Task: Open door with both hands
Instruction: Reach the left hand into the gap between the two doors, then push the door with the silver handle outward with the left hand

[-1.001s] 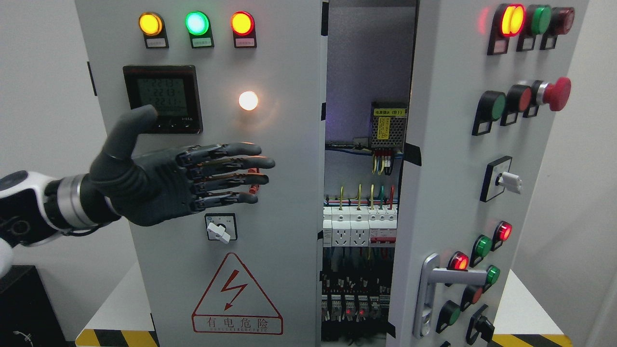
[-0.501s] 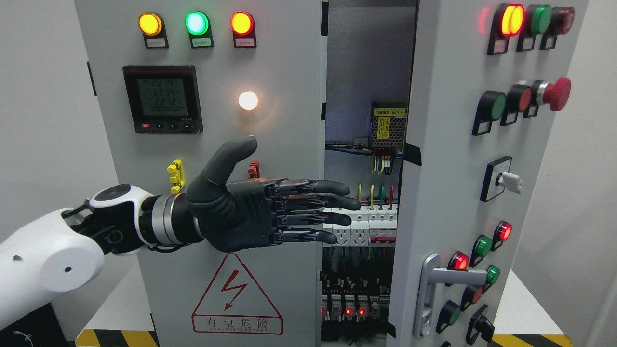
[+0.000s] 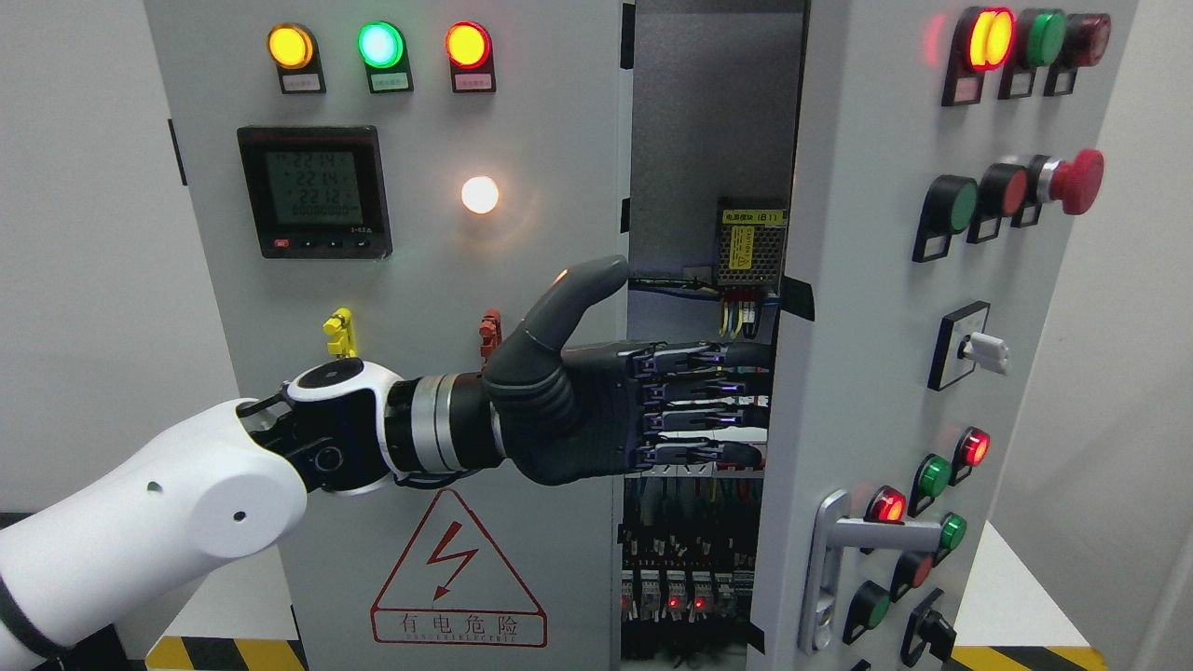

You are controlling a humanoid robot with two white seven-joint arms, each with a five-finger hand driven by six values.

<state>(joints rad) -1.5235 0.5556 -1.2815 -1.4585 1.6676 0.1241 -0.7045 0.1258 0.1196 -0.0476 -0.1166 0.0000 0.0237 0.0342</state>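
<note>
A grey electrical cabinet fills the view. Its right door (image 3: 876,308) stands partly open, swung toward me, with a silver lever handle (image 3: 839,559) low on its face. The left panel (image 3: 522,121) is closed flat. My left hand (image 3: 643,405) reaches in from the lower left, fingers straight and spread, thumb up. Its fingertips (image 3: 750,403) go into the gap and pass behind the open door's inner edge, where they are hidden. It holds nothing. My right hand is out of view.
Inside the gap are wiring, breakers (image 3: 694,438) and a power supply (image 3: 750,242). The open door carries lamps, push buttons and a red emergency stop (image 3: 1076,182). The left panel has a meter (image 3: 314,191), lamps and a warning triangle (image 3: 457,573).
My left hand has moved right and slightly down across the left panel, from in front of the meter into the gap. Its fingertips now sit behind the right door's edge. The door has not moved.
</note>
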